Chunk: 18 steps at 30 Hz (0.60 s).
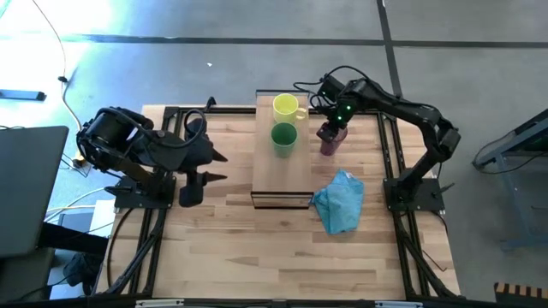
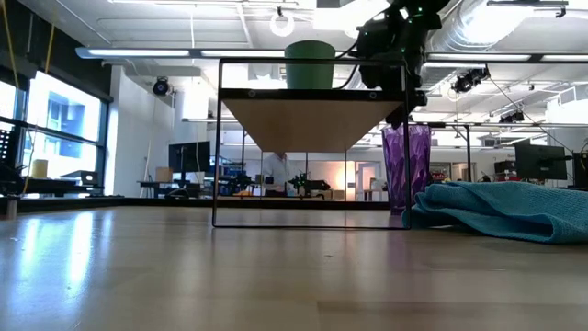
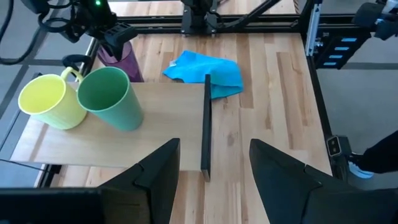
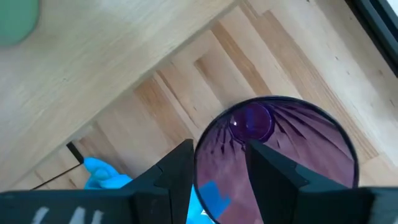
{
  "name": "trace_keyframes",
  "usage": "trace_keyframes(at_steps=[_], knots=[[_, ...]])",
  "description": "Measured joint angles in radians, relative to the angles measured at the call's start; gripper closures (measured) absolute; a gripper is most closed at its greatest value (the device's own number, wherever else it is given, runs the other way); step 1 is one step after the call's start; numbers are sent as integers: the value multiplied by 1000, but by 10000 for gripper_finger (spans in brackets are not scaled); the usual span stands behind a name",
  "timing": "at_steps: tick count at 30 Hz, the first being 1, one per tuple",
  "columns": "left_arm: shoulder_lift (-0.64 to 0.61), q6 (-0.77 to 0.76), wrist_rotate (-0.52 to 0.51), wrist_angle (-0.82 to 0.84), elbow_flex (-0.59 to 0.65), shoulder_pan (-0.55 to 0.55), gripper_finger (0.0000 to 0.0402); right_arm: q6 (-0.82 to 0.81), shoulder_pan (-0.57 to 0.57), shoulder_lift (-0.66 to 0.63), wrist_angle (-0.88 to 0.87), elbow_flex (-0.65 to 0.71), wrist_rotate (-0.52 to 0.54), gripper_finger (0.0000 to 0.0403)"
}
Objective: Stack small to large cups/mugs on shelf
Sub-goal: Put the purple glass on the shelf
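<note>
Both arms were black, built of rounded jointed segments on black frame bases. The left gripper (image 3: 214,171) had two broad, matte dark fingers. A green light glowed just behind the right gripper (image 1: 330,130), where black cables looped.

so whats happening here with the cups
The right hand is at the purple tumbler, one finger inside the rim and one outside, as the right wrist view shows. The tumbler stands on the table beside the shelf, near the blue cloth. The yellow mug and green cup already sit side by side on the shelf. The left hand waits off to the shelf's other side, open.
</note>
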<state>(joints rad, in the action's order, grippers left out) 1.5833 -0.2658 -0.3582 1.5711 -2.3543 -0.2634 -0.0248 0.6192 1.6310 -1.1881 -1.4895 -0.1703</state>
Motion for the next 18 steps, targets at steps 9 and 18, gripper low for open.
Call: trace_keyframes(at_steps=[9,18], knots=[[0,-5,-26,0,0,2,218,27,-4,0,-9,0,0,265],[0,-21,-28,0,0,2,218,44,-12,0,-35,0,1,265]])
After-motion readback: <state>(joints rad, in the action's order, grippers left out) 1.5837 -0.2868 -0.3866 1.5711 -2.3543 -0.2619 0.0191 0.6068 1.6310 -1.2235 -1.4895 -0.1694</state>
